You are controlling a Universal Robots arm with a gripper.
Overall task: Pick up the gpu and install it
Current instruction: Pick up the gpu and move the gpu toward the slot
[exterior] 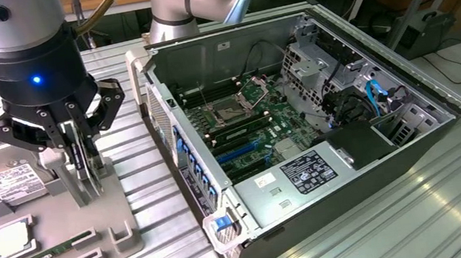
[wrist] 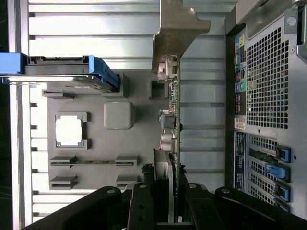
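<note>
Your gripper (exterior: 85, 178) is clamped across the gpu (wrist: 169, 120) standing in the tray (exterior: 57, 219), so draw it straight up, never tilting.

An open computer case (exterior: 229, 46) lies on a slatted metal table (exterior: 417, 211) with its motherboard (exterior: 248, 123) exposed. Beside it, a grey fixture tray (exterior: 126, 247) holds a hard drive (exterior: 8, 179), a square chip (exterior: 11, 238) that is probably a processor, and a RAM stick (exterior: 48, 253).
</note>
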